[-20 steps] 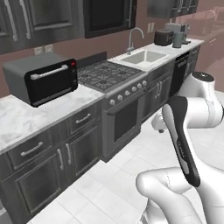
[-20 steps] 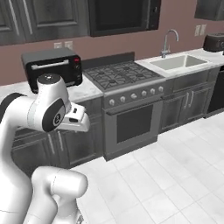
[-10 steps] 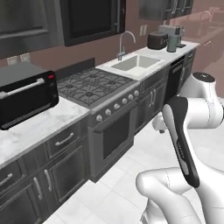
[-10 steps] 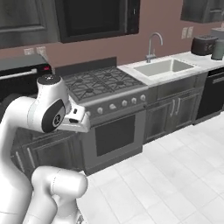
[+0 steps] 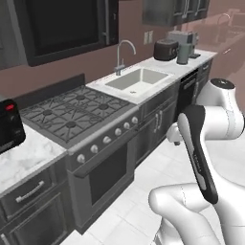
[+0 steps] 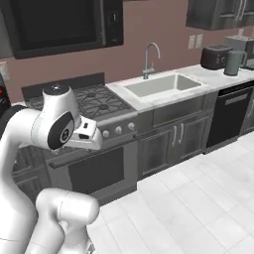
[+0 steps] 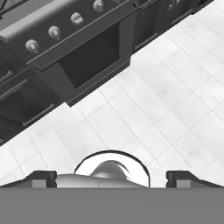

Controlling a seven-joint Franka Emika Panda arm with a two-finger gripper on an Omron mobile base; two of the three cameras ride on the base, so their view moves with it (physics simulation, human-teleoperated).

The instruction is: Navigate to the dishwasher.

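The dishwasher (image 6: 227,118) is a flat black front with a silver bar handle near its top, standing under the counter to the right of the sink cabinet. From the left base camera, the dishwasher (image 5: 185,94) is a narrow dark strip partly hidden behind my white arm. My gripper (image 7: 112,176) is open; its two dark fingertips (image 7: 42,177) stand wide apart with nothing between them. It hangs folded close to the arm over white floor tiles in front of the oven, well left of the dishwasher.
The oven (image 6: 94,168) with silver knobs sits straight ahead, under a gas cooktop (image 5: 72,112). A sink (image 6: 161,85) with a faucet lies to its right. A toaster (image 6: 214,56) and a grey jug (image 6: 232,62) stand on the counter above the dishwasher. White tiled floor (image 6: 198,198) lies open.
The whole scene has slid left in both base views: the base has driven right along the counter. The toaster oven has almost left the frame, and the dishwasher is nearer and larger.
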